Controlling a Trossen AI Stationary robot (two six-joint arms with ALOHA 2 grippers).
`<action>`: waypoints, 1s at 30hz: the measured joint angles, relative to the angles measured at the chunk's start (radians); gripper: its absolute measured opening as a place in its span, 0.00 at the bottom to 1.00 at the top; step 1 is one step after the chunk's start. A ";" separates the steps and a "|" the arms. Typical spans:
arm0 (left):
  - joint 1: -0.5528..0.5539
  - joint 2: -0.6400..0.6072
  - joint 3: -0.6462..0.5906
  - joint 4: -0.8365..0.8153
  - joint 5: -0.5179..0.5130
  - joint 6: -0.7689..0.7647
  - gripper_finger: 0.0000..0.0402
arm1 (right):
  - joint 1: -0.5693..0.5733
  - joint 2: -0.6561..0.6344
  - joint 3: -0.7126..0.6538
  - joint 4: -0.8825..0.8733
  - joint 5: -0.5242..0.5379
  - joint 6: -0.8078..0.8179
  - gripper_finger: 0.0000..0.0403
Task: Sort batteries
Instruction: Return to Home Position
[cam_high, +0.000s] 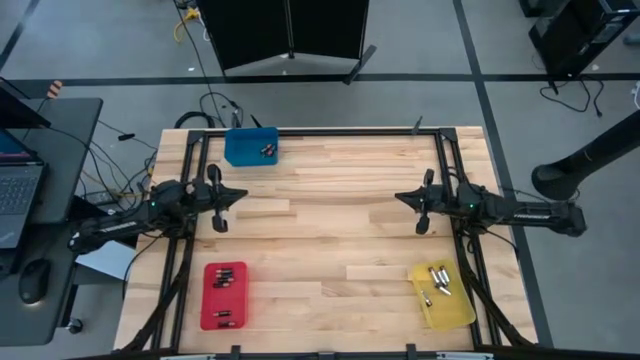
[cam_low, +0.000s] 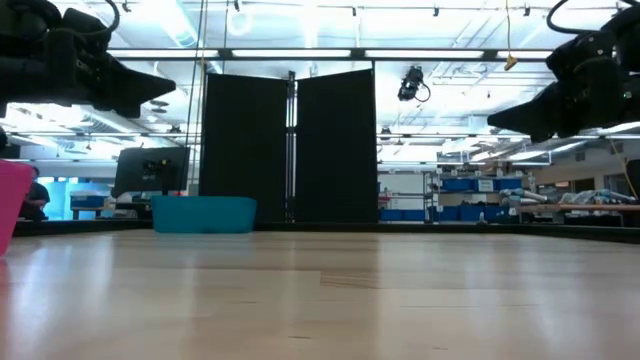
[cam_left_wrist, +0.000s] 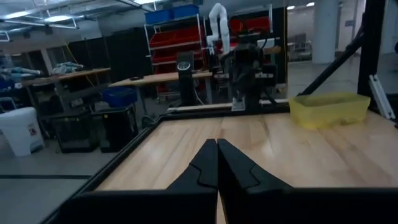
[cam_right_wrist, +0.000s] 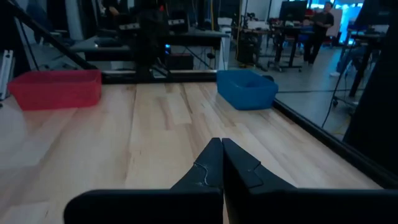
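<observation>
The batteries lie in three trays: several in the blue tray (cam_high: 250, 146) at the far left, several in the red tray (cam_high: 225, 294) at the near left, several in the yellow tray (cam_high: 441, 294) at the near right. My left gripper (cam_high: 243, 195) hangs shut above the table's left side, pointing level toward the right; its shut tips (cam_left_wrist: 217, 144) show in the left wrist view. My right gripper (cam_high: 398, 197) hangs shut above the right side, pointing level toward the left, tips (cam_right_wrist: 222, 142) together. Neither holds anything.
A black frame (cam_high: 330, 131) runs round the wooden table (cam_high: 330, 240). The middle of the table between the two grippers is bare wood. A desk with a laptop (cam_high: 20, 190) stands off the left edge, and black screens (cam_low: 290, 145) stand behind the far edge.
</observation>
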 joint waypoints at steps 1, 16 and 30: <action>0.000 0.000 0.000 -0.008 -0.002 0.003 0.01 | -0.003 -0.007 0.000 -0.001 -0.004 -0.005 0.01; 0.001 0.004 -0.033 -0.010 -0.254 -0.048 0.04 | -0.131 -0.035 0.002 -0.004 -0.019 -0.048 0.01; 0.004 0.000 -0.033 -0.010 -0.265 -0.014 0.04 | -0.182 -0.036 0.001 0.006 0.038 -0.029 0.02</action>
